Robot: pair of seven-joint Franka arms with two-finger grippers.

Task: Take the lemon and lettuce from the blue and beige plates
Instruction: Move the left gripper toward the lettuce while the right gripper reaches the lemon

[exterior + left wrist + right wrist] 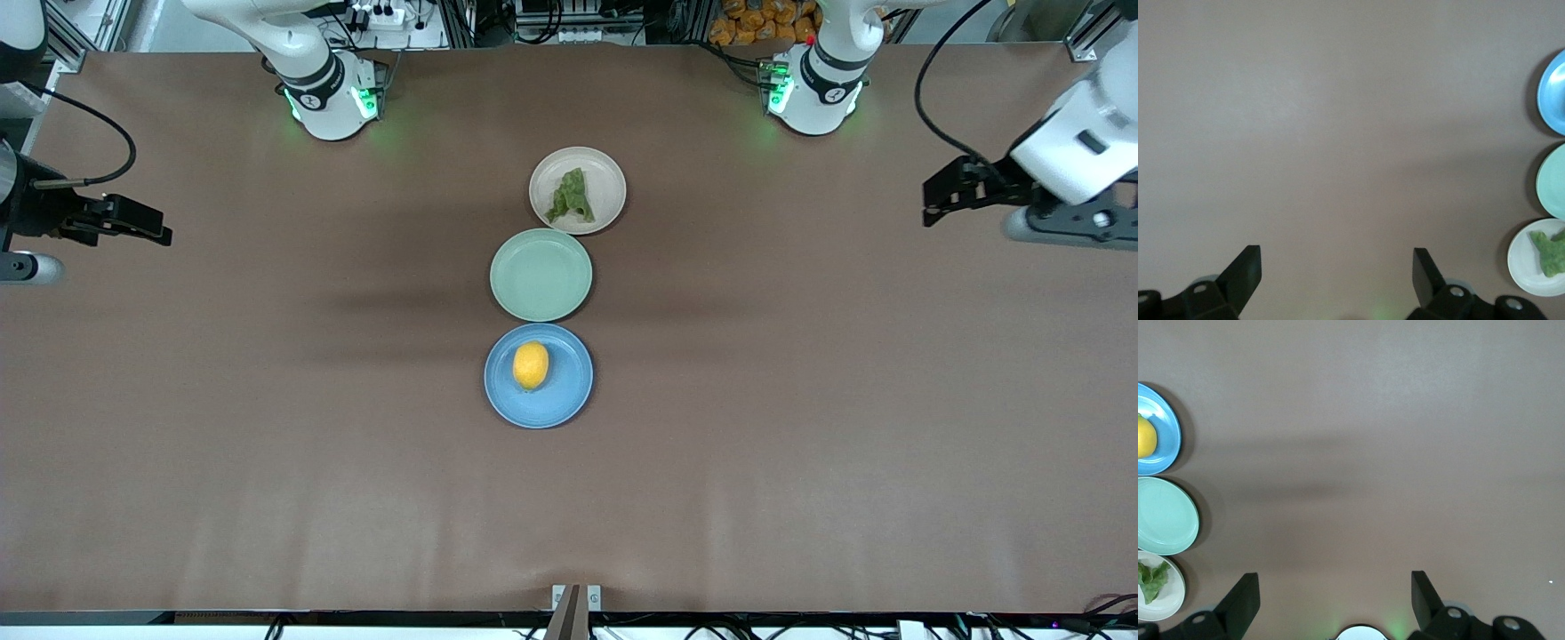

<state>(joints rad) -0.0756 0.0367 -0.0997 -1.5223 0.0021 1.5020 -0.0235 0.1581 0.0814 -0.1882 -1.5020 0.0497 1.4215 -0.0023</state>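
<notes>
A yellow-orange lemon point(531, 365) lies on the blue plate point(564, 404), the plate nearest the front camera. A wrinkled green lettuce piece point(571, 197) lies on the beige plate point(608, 178), the plate farthest from the camera. My left gripper point(933, 204) hangs open and empty over the bare table at the left arm's end; its wrist view point(1337, 267) shows the lettuce point(1550, 255) at the picture's edge. My right gripper point(156, 229) hangs open and empty over the table at the right arm's end; its wrist view point(1335, 590) shows the lemon point(1145, 437).
A pale mint-green plate point(540, 274) sits empty between the blue and beige plates, all three in a row at the table's middle. Brown tabletop spreads on every side. The arm bases point(333, 98) stand along the table's edge farthest from the camera.
</notes>
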